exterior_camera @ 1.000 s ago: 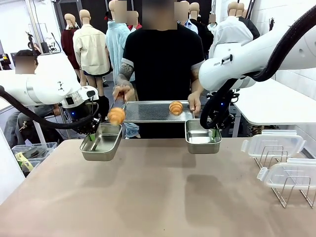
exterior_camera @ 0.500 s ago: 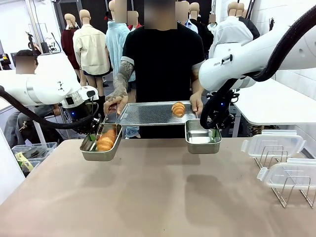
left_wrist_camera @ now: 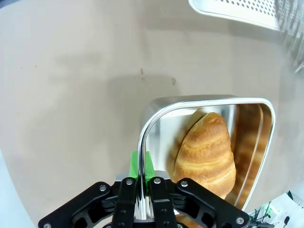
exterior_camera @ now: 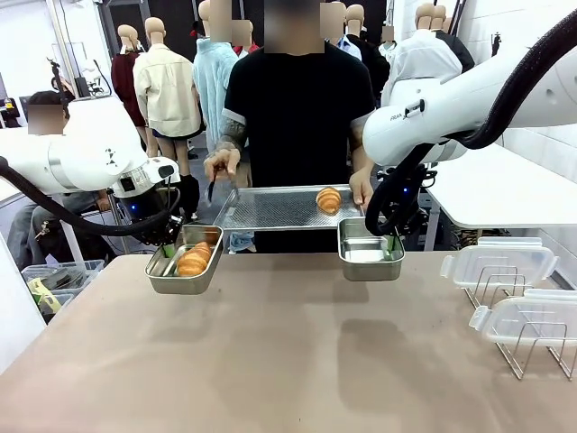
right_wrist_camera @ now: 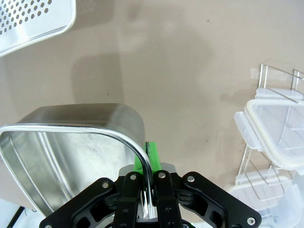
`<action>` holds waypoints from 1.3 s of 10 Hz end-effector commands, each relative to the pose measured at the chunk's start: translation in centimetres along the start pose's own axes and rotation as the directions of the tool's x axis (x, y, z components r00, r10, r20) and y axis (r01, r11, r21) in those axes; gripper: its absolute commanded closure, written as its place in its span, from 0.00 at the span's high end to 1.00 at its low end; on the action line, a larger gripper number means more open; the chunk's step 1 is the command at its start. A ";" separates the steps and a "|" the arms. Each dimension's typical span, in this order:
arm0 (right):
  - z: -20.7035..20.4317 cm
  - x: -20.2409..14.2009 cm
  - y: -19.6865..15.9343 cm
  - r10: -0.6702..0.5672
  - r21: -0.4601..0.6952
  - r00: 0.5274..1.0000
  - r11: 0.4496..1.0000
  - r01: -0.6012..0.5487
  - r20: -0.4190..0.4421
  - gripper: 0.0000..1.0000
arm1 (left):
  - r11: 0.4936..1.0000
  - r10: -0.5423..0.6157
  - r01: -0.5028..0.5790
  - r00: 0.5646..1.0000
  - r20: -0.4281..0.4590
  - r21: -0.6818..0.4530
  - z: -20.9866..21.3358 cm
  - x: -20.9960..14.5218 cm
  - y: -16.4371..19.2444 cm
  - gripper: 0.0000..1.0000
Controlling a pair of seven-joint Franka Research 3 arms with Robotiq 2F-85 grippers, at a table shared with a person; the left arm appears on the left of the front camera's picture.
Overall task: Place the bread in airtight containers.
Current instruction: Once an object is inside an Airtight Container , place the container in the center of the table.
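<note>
Tan tabletop, white side table at right, bright white wall behind

The left arm comes in from the worktop's left side. The left hand points down, fingers pinched tight on the left container rim over the worktop's far edge. From the worktop's right side, the right arm hangs its right hand likewise, clamped on the right container rim.
</note>
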State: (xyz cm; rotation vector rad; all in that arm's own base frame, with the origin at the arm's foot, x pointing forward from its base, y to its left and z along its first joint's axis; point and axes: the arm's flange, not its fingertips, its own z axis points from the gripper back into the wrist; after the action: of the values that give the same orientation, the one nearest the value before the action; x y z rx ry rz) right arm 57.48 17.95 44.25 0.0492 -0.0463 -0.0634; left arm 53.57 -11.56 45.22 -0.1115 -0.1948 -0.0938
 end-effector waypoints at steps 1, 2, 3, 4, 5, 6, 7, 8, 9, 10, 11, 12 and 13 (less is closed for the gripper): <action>0.2 -0.5 -0.2 0.003 0.005 1.000 1.000 -0.003 0.001 0.00 | 1.000 -0.013 0.013 1.000 0.006 0.002 0.4 0.1 0.1 0.00; 0.2 -0.5 -0.2 0.003 0.005 1.000 1.000 -0.003 0.001 0.00 | 1.000 -0.013 0.013 1.000 0.006 0.002 0.4 0.1 0.1 0.00; 0.2 -0.5 -0.2 0.003 0.005 1.000 1.000 -0.003 0.001 0.00 | 1.000 -0.013 0.013 1.000 0.006 0.002 0.4 0.1 0.1 0.00; 0.2 -0.5 -0.2 0.003 0.005 1.000 1.000 -0.003 0.001 0.00 | 1.000 -0.013 0.013 1.000 0.006 0.002 0.4 0.1 0.1 0.00; 0.2 -0.5 -0.2 0.003 0.005 1.000 1.000 -0.003 0.001 0.00 | 1.000 -0.013 0.013 1.000 0.006 0.002 0.4 0.1 0.1 0.00; 0.2 -0.5 -0.2 0.003 0.005 1.000 1.000 -0.003 0.001 0.00 | 1.000 -0.013 0.013 1.000 0.006 0.002 0.4 0.1 0.1 0.00; 0.2 -0.5 -0.2 0.003 0.005 1.000 1.000 -0.003 0.001 0.00 | 1.000 -0.013 0.013 1.000 0.006 0.002 0.4 0.1 0.1 0.00; 0.2 -0.5 -0.2 0.003 0.005 1.000 1.000 -0.003 0.001 0.00 | 1.000 -0.013 0.013 1.000 0.006 0.002 0.4 0.1 0.1 0.00; 0.2 -0.5 -0.2 0.003 0.005 1.000 1.000 -0.003 0.001 0.00 | 1.000 -0.013 0.013 1.000 0.006 0.002 0.4 0.1 0.1 0.00; 0.2 -0.5 -0.2 0.003 0.005 1.000 1.000 -0.003 0.001 0.00 | 1.000 -0.013 0.013 1.000 0.006 0.002 0.4 0.1 0.1 0.00; 0.2 -0.5 -0.2 0.003 0.005 1.000 1.000 -0.003 0.001 0.00 | 1.000 -0.013 0.013 1.000 0.006 0.002 0.4 0.1 0.1 0.00; 0.2 -0.5 -0.2 0.003 0.005 1.000 1.000 -0.003 0.001 0.00 | 1.000 -0.013 0.013 1.000 0.006 0.002 0.4 0.1 0.1 0.00; 0.2 -0.5 -0.2 0.003 0.005 1.000 1.000 -0.003 0.001 0.00 | 1.000 -0.013 0.013 1.000 0.006 0.002 0.4 0.1 0.1 0.00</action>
State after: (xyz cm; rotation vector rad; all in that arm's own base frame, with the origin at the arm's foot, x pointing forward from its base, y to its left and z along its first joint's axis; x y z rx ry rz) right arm 57.48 17.95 44.25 0.0492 -0.0463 -0.0634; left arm 53.57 -11.56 45.22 -0.1115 -0.1947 -0.0938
